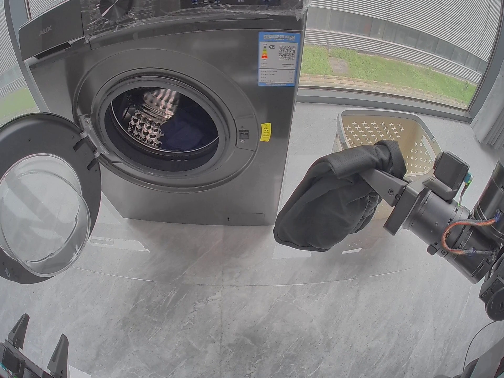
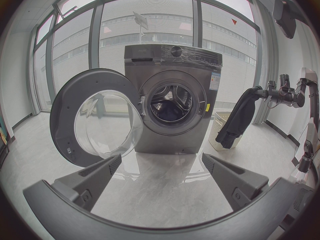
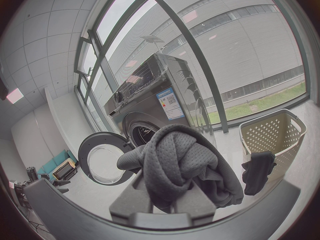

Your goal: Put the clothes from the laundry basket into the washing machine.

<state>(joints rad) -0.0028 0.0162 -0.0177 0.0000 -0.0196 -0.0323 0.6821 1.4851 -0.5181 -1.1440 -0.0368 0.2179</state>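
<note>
- While the right gripper (image 1: 379, 180) pinches the dark garment (image 1: 325, 206), it hangs right of the washing machine (image 1: 262, 153).
- Left gripper (image 1: 42, 329), fingers wide, sits low before its open door (image 1: 42, 132).

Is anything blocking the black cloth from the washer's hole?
Nothing visible. The black cloth hangs from the right end effector; the door stands open off to the side, and only bare floor lies before the drum.

Bright daylight through the windows (image 2: 150, 27); glossy floor (image 1: 236, 311) shows soft reflections; wrist views curve strongly at edges.
</note>
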